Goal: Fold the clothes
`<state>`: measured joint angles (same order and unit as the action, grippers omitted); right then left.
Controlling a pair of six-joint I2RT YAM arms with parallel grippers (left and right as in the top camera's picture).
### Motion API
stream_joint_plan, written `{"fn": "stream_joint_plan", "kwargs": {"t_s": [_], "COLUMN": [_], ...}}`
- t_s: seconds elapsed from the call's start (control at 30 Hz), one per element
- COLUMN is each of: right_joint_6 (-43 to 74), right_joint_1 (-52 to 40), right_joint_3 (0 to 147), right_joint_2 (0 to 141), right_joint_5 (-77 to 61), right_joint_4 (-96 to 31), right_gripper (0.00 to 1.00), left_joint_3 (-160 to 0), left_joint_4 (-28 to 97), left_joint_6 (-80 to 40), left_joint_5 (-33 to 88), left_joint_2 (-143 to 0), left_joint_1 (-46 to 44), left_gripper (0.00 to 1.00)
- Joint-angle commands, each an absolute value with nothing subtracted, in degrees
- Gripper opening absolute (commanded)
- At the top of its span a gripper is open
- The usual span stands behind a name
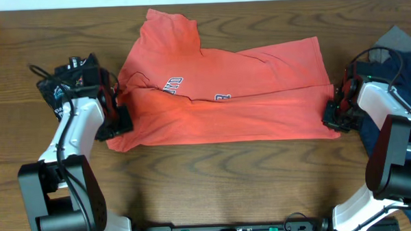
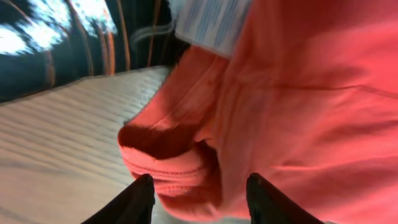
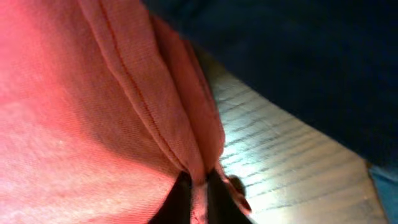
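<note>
Coral-red T-shirt, overhead: flat on table, long axis left-right, ends at left gripper and right gripper; navy print half lost in a fold.
Left wrist: jaws apart, rolled hem between them.
Right wrist: fingers clenched on shirt edge; navy garment dim behind.

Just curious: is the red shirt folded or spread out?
Partly folded: the red shirt is doubled over, a crease cutting across its navy print.

Left gripper parted, right gripper pinched shut (both low)
</note>
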<state>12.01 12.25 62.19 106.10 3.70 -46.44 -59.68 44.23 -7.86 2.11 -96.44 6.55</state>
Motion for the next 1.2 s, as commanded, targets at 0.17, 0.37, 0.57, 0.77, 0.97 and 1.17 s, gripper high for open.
{"fn": "stream_joint_plan", "kwargs": {"t_s": [0.17,0.37,0.57,0.77,0.97,1.17], "right_joint_6": [15.86,15.84,15.84,15.86,15.86,15.86], "right_joint_1": [12.82,14.37,14.94,16.19,16.21,16.21], "right_joint_3": [59.77,59.77,59.79,59.79,59.77,59.77], "right_joint_2": [107.92,107.92,107.92,107.92,107.92,107.92], "right_joint_5": [11.66,11.60,13.19,13.47,13.06,11.75], "right_joint_4": [-46.94,-46.98,-47.64,-48.03,-47.99,-47.66], "right_gripper": [0.01,0.01,0.01,0.01,0.02,0.05], "left_joint_3": [-54.68,-54.41,-54.43,-54.43,-55.68,-57.71], "left_joint_4": [39.64,40.36,41.30,43.18,43.11,34.72], "left_joint_6": [-7.77,-7.75,-8.49,-11.70,-11.64,-11.44], "left_joint_5": [1.52,1.45,-5.13,-7.09,-4.01,-0.25], "left_joint_2": [-96.23,-96.23,-96.23,-96.23,-94.74,-91.11], "left_joint_1": [6.46,6.46,7.09,9.74,10.22,10.22], "left_gripper": [0.31,0.06,0.06,0.06,0.06,0.62]}}
